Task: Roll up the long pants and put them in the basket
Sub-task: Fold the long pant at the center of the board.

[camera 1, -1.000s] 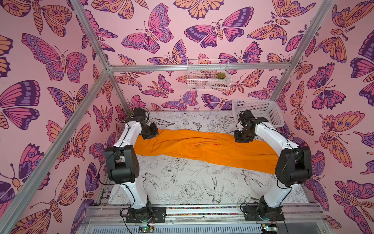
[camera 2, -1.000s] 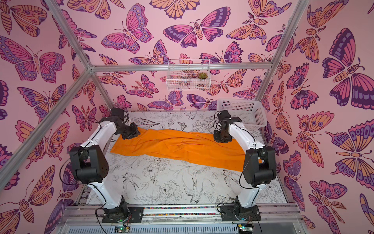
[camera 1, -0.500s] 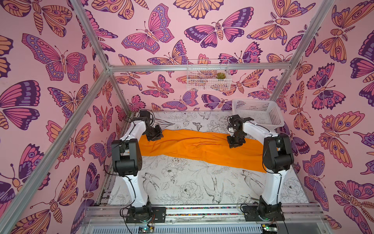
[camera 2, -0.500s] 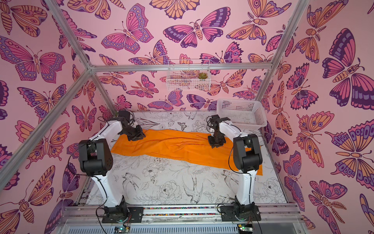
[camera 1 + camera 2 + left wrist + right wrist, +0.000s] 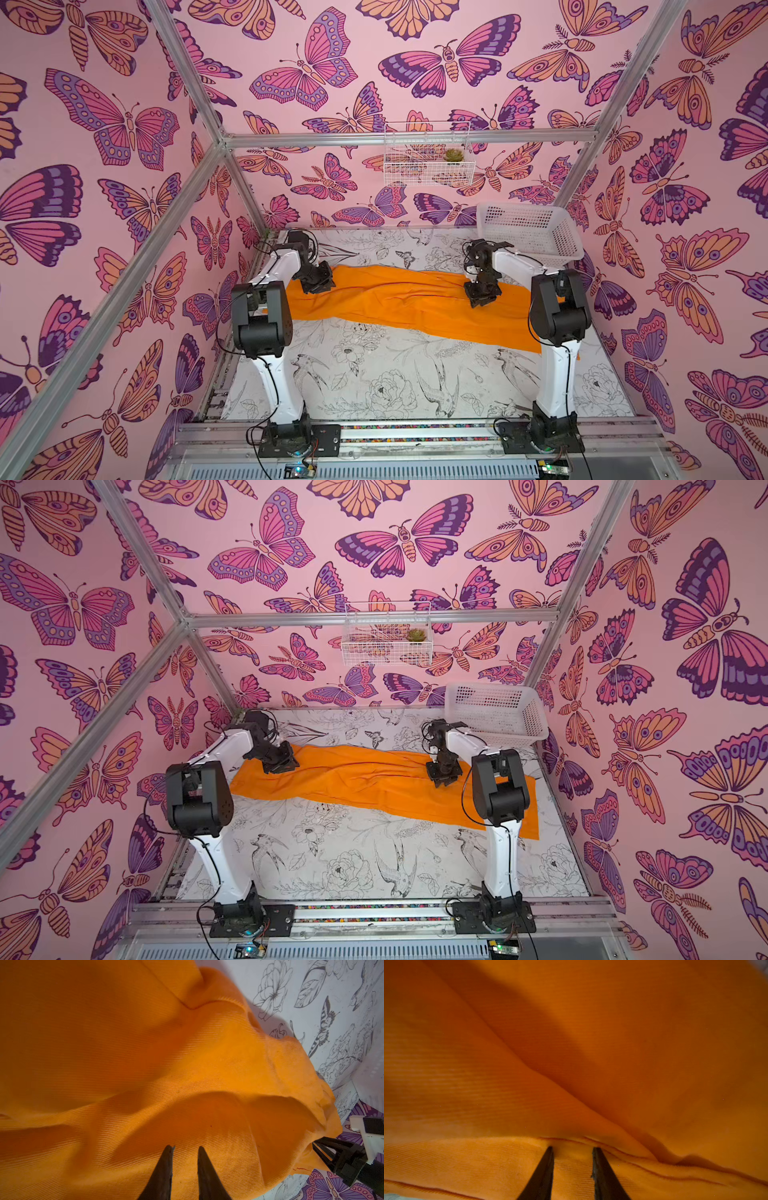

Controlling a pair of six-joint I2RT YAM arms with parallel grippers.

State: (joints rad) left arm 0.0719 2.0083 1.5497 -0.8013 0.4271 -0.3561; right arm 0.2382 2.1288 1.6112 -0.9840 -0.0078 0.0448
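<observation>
Wrist views: orange long pants (image 5: 145,1053) creased, twill-ribbed; left hand (image 5: 185,1148), right hand (image 5: 572,1148) narrowly apart, hold unclear.

A white plastic basket (image 5: 536,237) sits below a wall-mounted wire rack (image 5: 428,176).

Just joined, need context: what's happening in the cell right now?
Both arms are working on the orange pants, which lie spread out across the table, not yet rolled. The left gripper is closing over the pants at one end; the right gripper is closing over them further along. A basket sits in the far corner.
</observation>
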